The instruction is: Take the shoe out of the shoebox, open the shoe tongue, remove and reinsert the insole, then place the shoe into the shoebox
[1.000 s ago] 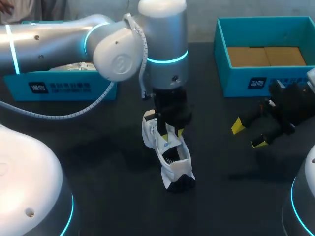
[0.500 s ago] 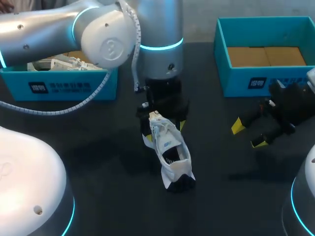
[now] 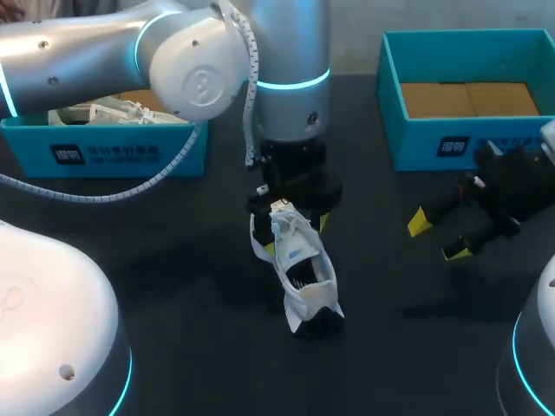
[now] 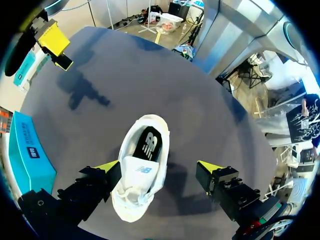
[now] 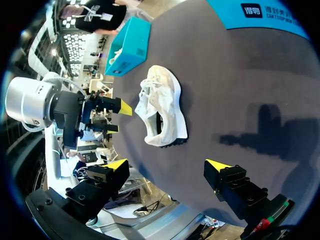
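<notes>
Shoe (image 3: 299, 277): white, on the table (image 3: 173, 260) near its middle, outside both boxes. Toe end points to the far edge, dark-soled heel to the near edge.

Left gripper (image 3: 295, 234): hangs over the toe end of the shoe. In the head view the wrist body covers most of the fingers, so the gap is hard to read there. The left wrist view settles it — the fingers stand wide apart with the shoe (image 4: 142, 175) between them. One yellow tip (image 4: 107, 167) sits right at the shoe's side, though I cannot tell if it touches. The other tip is well clear, with bare table between it and the shoe, so there is no grasp.

Insole (image 4: 149, 146): black, seen through the shoe's opening. The left wrist view shows it most plainly.

Right gripper (image 3: 440, 237): near the right edge, fingers spread, nothing between them. Its own view shows the same, with the shoe (image 5: 160, 112) ahead of it and the left gripper's finger just beyond.

Left shoebox (image 3: 104, 152): teal, at the far left corner. The head view and the right wrist view look into it — something white inside, cannot tell what.

Right shoebox (image 3: 468, 130): teal, at the far right corner, with a bare brown floor.
</notes>
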You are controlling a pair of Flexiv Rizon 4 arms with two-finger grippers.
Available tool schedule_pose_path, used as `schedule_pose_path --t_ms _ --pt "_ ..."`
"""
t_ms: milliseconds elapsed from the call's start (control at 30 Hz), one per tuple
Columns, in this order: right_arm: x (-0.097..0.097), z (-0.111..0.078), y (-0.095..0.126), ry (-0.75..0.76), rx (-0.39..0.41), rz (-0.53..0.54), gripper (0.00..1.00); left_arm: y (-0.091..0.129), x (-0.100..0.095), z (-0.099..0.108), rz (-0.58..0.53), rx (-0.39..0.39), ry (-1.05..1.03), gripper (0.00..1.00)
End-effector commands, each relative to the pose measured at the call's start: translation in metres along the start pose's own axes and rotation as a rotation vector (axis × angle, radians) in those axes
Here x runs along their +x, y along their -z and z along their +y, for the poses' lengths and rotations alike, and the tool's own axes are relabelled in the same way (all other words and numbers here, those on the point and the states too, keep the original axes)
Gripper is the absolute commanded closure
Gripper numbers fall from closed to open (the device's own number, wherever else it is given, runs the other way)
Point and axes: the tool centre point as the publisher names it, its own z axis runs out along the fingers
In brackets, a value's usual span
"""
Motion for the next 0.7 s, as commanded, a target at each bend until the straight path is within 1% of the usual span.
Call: schedule_pose_path --t_ms 33,67,100,133,167,200,233,267,300,367,400,467,567,700 --pt "0.000 -0.001 -0.001 -0.001 -0.003 -0.003 0.00 0.000 0.000 0.000 0.000 -0.002 0.000 0.00" --pt "0.000 -0.001 -0.001 -0.001 -0.003 -0.003 0.00 -0.003 -0.001 -0.008 0.023 -0.018 0.093 0.00" --pt "0.000 -0.001 -0.001 -0.001 -0.003 -0.003 0.00 -0.004 -0.002 -0.011 0.038 -0.030 0.135 0.00" --pt "0.000 -0.001 -0.001 -0.001 -0.003 -0.003 0.00 -0.007 0.001 -0.021 0.040 -0.057 0.199 0.00" --pt "0.000 -0.001 -0.001 -0.001 -0.003 -0.003 0.00 -0.008 0.003 -0.026 0.046 -0.069 0.253 0.00" --pt "0.000 -0.001 -0.001 -0.001 -0.003 -0.003 0.00 -0.009 0.007 -0.036 0.071 -0.085 0.327 0.00" --pt "0.000 -0.001 -0.001 -0.001 -0.003 -0.003 0.00 -0.010 0.013 -0.044 0.068 -0.077 0.378 0.00" --pt "0.000 -0.001 -0.001 -0.001 -0.003 -0.003 0.00 -0.009 0.015 -0.046 0.065 -0.073 0.407 0.00" --pt "0.000 -0.001 -0.001 -0.001 -0.003 -0.003 0.00 -0.007 0.020 -0.050 0.089 -0.074 0.502 0.00" --pt "0.000 -0.001 -0.001 -0.001 -0.003 -0.003 0.00 -0.006 0.026 -0.053 0.070 -0.041 0.551 0.00" --pt "0.000 -0.001 -0.001 -0.001 -0.003 -0.003 0.00 -0.006 0.030 -0.055 0.071 -0.050 0.647 0.00" --pt "0.000 -0.001 -0.001 -0.001 -0.003 -0.003 0.00 -0.005 0.035 -0.057 0.038 -0.041 0.680 0.00" --pt "0.000 -0.001 -0.001 -0.001 -0.003 -0.003 0.00 -0.008 0.039 -0.055 0.028 -0.015 0.790 0.00" --pt "0.000 -0.001 -0.001 -0.001 -0.003 -0.003 0.00 -0.016 0.040 -0.057 -0.001 -0.009 0.887 0.00"
